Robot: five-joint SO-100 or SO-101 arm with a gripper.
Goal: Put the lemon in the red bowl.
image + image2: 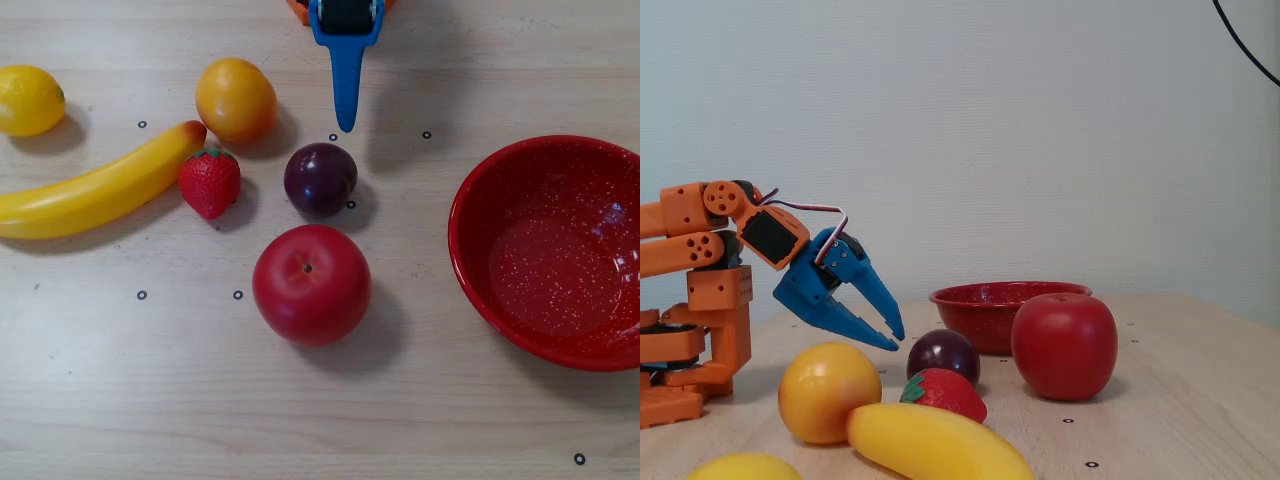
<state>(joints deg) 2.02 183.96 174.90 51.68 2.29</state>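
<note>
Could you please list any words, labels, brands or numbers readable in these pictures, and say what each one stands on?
None: no readable text in either view.
The table carries only small black ring marks, not characters.
The red bowl has white speckles, no lettering.
The fruits and the blue pincer are unmarked.

No words, brands, labels or numbers can be read in either view; the only marks are small black rings printed on the tabletop [420, 420], and they carry no lettering; the fruit, the bowl and the arm show no writing.
</note>
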